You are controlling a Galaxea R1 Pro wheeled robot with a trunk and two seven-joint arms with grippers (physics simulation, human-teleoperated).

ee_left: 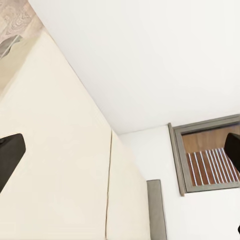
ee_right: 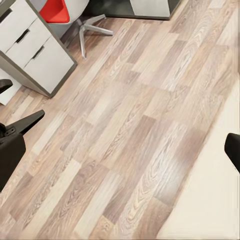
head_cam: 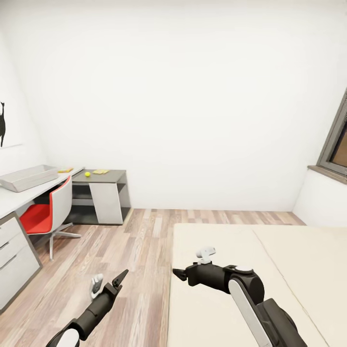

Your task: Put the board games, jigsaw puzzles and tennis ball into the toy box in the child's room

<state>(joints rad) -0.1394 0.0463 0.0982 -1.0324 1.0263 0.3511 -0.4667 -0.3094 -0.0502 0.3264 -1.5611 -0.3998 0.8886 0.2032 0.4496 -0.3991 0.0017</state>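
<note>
Standing between bed [head_cam: 250, 250] and bench [head_cam: 29, 197], apparently in transit, the robot faces the toy box [head_cam: 29, 177] on the bench's near wing and the tennis ball [head_cam: 87, 174] at the far corner, while left hand [head_cam: 112, 282] and right hand [head_cam: 180, 274] hang empty, fingers apart.

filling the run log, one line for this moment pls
left gripper open | right gripper open, over bed | ball on desk
</note>
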